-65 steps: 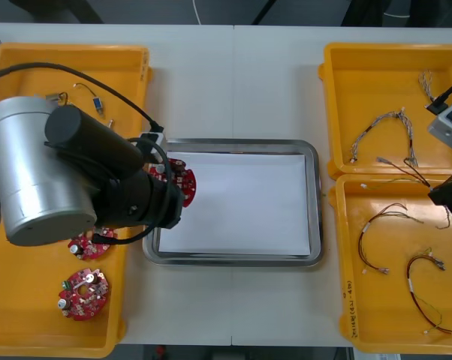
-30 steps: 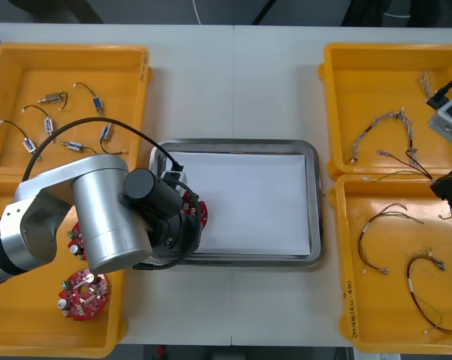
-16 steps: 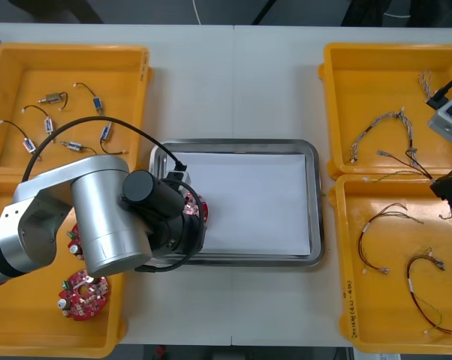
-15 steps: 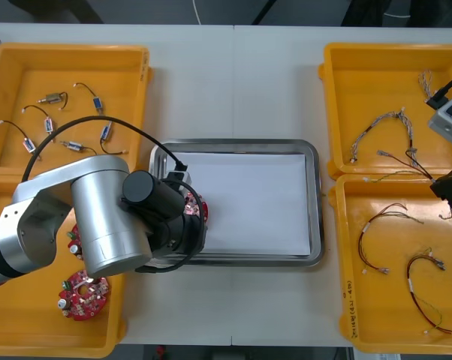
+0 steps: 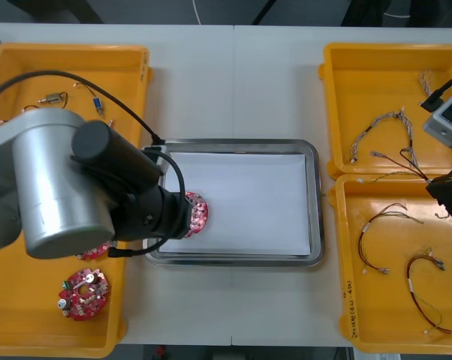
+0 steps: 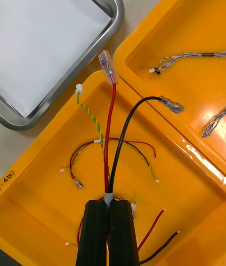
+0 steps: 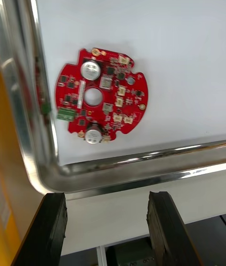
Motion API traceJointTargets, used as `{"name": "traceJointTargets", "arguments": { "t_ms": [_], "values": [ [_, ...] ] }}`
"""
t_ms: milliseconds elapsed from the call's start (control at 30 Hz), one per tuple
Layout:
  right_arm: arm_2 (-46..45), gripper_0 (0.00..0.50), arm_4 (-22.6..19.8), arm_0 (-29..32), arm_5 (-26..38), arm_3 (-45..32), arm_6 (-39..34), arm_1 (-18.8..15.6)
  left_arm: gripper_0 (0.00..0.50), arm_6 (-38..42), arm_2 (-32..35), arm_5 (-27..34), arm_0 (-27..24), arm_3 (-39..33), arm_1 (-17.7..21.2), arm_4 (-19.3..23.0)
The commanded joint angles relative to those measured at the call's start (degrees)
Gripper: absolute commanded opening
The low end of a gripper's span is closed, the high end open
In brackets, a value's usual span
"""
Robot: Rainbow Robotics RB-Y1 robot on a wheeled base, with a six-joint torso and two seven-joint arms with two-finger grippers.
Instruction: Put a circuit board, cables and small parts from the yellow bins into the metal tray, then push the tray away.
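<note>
- The light table [image 5: 233,82] carries yellow bins [image 5: 68,51] at both sides, with the metal tray [image 5: 233,142], white inside, in the middle.
- The big silver left arm [image 5: 61,187] hangs over the tray's near corner on its own side. The right arm [image 5: 451,196] sits over the near bin [image 5: 395,315] on the right.
- The left gripper [image 7: 106,198] stands wide with nothing between its fingers [image 7: 52,219]. The circuit board [image 7: 101,96] lies flat on the white ahead of them, clear of both and just inside the tray's corner.
- The right gripper [image 6: 107,207] is clamped on a red and black cable [image 6: 110,129]. The cable's length runs straight out from the fingertips towards the tray rim ahead.
- To my eye the cable's trip falls to the right arm: forward over the bin wall, towards the tray.
</note>
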Motion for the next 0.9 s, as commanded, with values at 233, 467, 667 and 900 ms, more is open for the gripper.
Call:
{"name": "traceJointTargets", "arguments": {
  "t_ms": [233,467,667,900],
  "values": [
    [5.06,0.0,-3.19,-3.68,0.2,-4.36,0.03,-2.7,0.5,1.73,17.65,8.87,-1.99,-0.26,6.98,10.56],
    [13.32,0.0,-3.46,-9.75,0.2,-4.36,-0.5,-3.14,0.5,-4.42,25.39,13.79,-1.99,5.46,8.65,13.2],
    [20.35,0.0,-3.19,-15.02,0.2,-4.45,-0.77,-3.32,0.5,-10.49,28.99,13.87,-2.08,12.75,8.65,11.17],
    [28.97,0.0,0.15,-21.17,0.2,-4.27,-1.21,-2.0,0.5,-16.46,34.09,13.7,-2.08,20.49,8.65,9.86]
  ]
}}
